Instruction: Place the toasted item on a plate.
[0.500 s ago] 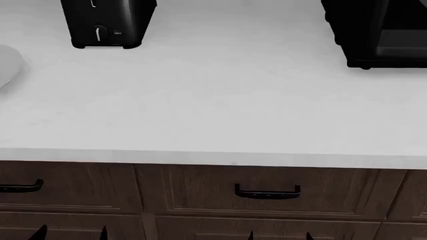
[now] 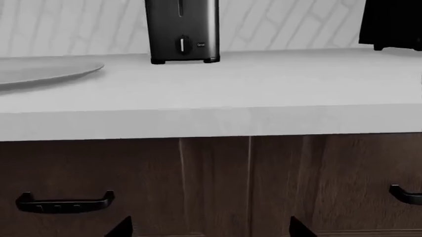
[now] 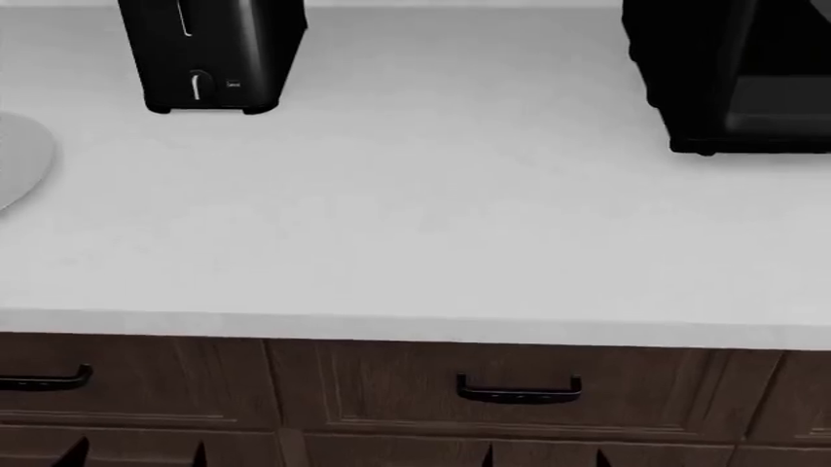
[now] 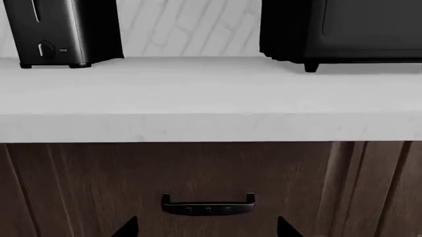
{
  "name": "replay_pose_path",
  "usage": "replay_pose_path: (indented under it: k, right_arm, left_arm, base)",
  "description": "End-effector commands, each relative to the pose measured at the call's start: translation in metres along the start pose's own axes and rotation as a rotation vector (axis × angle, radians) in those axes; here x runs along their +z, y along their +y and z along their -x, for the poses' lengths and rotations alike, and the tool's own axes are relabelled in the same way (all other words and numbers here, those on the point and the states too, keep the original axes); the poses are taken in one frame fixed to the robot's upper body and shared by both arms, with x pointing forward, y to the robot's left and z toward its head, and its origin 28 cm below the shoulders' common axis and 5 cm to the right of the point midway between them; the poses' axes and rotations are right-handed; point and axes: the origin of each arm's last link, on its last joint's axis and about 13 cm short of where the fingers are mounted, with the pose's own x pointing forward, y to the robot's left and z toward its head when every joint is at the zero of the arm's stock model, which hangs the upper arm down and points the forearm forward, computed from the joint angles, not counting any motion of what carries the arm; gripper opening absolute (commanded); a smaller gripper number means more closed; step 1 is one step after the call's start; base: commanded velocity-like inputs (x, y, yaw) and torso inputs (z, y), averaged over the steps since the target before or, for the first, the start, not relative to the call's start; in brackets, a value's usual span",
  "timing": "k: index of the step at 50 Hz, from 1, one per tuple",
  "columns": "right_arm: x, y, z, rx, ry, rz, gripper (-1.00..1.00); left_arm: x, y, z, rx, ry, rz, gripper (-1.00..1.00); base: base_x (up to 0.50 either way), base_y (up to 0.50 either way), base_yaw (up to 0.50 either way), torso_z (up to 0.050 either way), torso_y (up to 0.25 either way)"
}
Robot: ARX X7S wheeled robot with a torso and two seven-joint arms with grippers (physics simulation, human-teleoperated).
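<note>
**Toast not in sight; both arms low, nothing held**

Nearest: fingertips only of the left gripper (image 2: 209,228) and right gripper (image 4: 205,227), seen as dark points at the frame edge in each wrist view, spread well apart with nothing between them. Both held below counter level, facing the brown cabinet fronts and the drawer handle (image 3: 519,389).

Above: white counter (image 3: 429,224), bare across the middle.

Farther back, left: the plate (image 3: 19,161), cut by the frame edge, lying flat. Behind it and slightly right, the black toaster (image 3: 212,53), upright, lever facing forward. Far right: a black oven-like appliance (image 3: 734,73).

The toasted item: not visible in any view. Probably down in the toaster slot; top of toaster out of frame, so unconfirmed.

Handling, as judged: light, thin, rigid but brittle, crumbly under hard pressure. Best pinched across the two flat faces near the exposed upper crust, light force, lifted straight up, kept clear of slot walls.
</note>
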Motion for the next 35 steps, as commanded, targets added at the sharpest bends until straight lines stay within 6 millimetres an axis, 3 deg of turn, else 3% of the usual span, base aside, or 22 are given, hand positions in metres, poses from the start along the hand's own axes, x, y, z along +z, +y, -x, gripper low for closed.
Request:
replay_pose_path:
  k: [1, 28, 35]
  right_arm:
    - [0.001, 0.000, 0.001, -0.006, 0.006, -0.002, 1.00]
    - [0.010, -0.001, -0.001, 0.004, -0.018, 0.010, 1.00]
    - [0.012, 0.000, -0.001, 0.030, -0.038, 0.033, 1.00]
  left_arm:
    - [0.003, 0.002, 0.000, 0.013, -0.009, 0.001, 1.00]
    - [0.010, 0.002, -0.002, 0.013, -0.031, -0.036, 1.00]
    - [0.011, 0.004, -0.001, 0.027, -0.039, -0.042, 1.00]
  base:
    - [0.00, 0.00, 0.00, 0.050, 0.000]
    - [0.00, 0.00, 0.00, 0.050, 0.000]
    - [0.00, 0.16, 0.00, 0.000, 0.000]
